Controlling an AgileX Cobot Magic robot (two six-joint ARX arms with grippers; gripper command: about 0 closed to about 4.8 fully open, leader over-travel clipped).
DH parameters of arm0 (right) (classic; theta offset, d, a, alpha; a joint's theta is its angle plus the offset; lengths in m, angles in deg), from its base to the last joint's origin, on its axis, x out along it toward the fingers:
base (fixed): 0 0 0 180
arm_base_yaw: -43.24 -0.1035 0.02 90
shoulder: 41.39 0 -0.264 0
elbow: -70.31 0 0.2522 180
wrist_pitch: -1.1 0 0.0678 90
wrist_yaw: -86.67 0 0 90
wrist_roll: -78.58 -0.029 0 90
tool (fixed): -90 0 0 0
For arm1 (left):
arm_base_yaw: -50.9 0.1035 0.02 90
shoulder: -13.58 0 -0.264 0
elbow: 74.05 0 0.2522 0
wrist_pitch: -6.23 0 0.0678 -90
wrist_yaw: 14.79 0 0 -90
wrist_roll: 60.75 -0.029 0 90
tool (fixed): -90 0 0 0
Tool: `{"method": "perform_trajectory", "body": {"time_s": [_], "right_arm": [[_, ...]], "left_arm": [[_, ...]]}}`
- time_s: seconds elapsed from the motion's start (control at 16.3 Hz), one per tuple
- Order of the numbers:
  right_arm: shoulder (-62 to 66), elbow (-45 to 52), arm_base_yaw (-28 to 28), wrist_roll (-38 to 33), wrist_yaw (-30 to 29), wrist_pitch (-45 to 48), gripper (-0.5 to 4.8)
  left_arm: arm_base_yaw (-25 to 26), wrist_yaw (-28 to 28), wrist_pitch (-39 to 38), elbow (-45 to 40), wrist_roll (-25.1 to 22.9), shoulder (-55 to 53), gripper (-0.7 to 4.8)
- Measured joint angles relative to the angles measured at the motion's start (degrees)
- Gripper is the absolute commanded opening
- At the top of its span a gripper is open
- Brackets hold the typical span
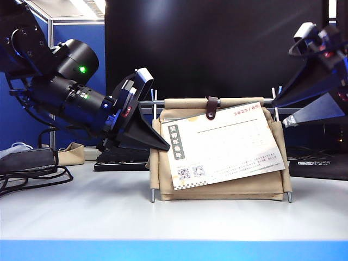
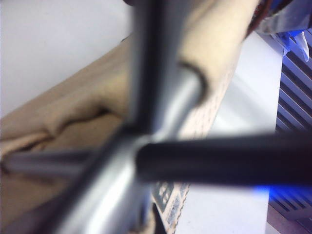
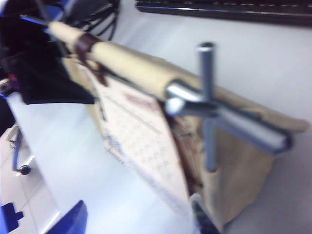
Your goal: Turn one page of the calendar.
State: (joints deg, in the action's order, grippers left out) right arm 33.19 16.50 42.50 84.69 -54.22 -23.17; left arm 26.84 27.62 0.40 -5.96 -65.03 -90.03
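page (image 1: pixel 223 144): red "2023/05" | left gripper (image 1: pixel 163 145) jaws closed | right gripper (image 1: pixel 283 111) beside calendar (image 1: pixel 228 187)

Calendar (image 1: pixel 217 185) stands mid-table (image 1: pixel 81 212), monitor (image 1: pixel 217 49) behind it. Page (image 1: pixel 223 147) hangs tilted on its front. Left gripper (image 1: pixel 157 142) at calendar's left edge, right gripper (image 1: pixel 293 109) upper right.

Left gripper (image 1: pixel 163 145) pressed shut against the calendar (image 1: pixel 217 187) at its left rods, right gripper (image 1: pixel 284 111) beside its upper right corner, bare table (image 1: pixel 81 212) in front, monitor (image 1: pixel 217 49) close behind.
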Motion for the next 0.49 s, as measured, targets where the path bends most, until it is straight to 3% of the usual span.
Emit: {"method": "perform_trajectory", "body": {"time_s": [0.49], "right_arm": [[4.63,0.0,-0.07,0.04,0.92,3.13,2.69]], "left_arm": [[0.0,0.0,-0.2,0.0,-0.87,0.02,-0.06]]}}
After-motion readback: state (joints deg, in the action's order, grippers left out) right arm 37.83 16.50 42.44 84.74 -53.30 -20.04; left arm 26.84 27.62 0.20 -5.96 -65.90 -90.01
